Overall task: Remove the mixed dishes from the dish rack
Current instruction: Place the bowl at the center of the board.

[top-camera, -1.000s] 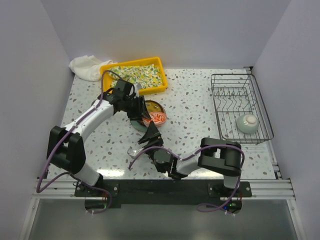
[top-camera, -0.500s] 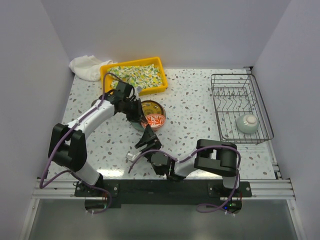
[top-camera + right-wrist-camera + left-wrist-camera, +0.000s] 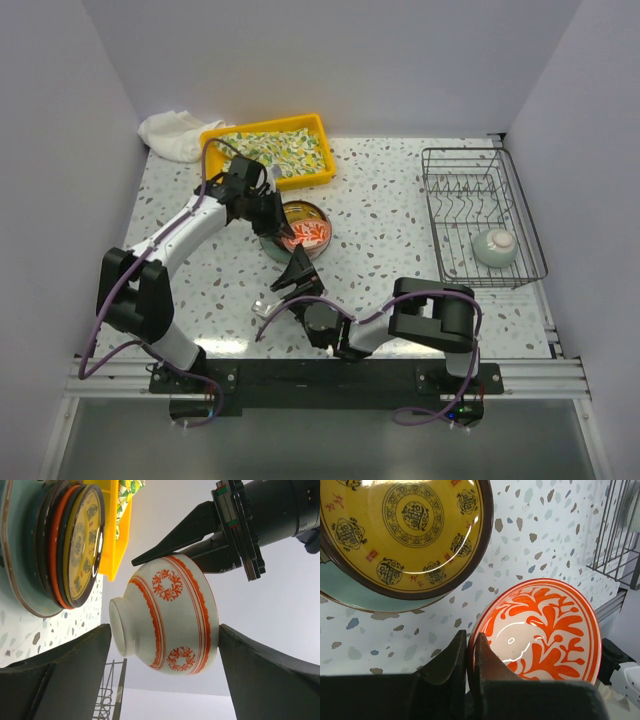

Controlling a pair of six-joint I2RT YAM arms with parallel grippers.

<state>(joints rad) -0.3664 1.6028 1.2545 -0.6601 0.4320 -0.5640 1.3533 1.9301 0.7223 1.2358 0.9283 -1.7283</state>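
One red-patterned white bowl [image 3: 540, 630], glazed, likely slippery and fragile, is pinched at its rim by the left gripper [image 3: 470, 652]; the right gripper [image 3: 162, 630] stands spread, empty.

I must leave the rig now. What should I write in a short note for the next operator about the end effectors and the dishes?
Left end effector: shut on the rim of the red-patterned white bowl, lifted off the table.
Right end effector: open, jaws on either side of that bowl.
Done: a stack on the table, brown-yellow plate on top, pale green-blue plate at the bottom.
Left: set the held bowl down; fetch the celadon bowl from the dish rack.
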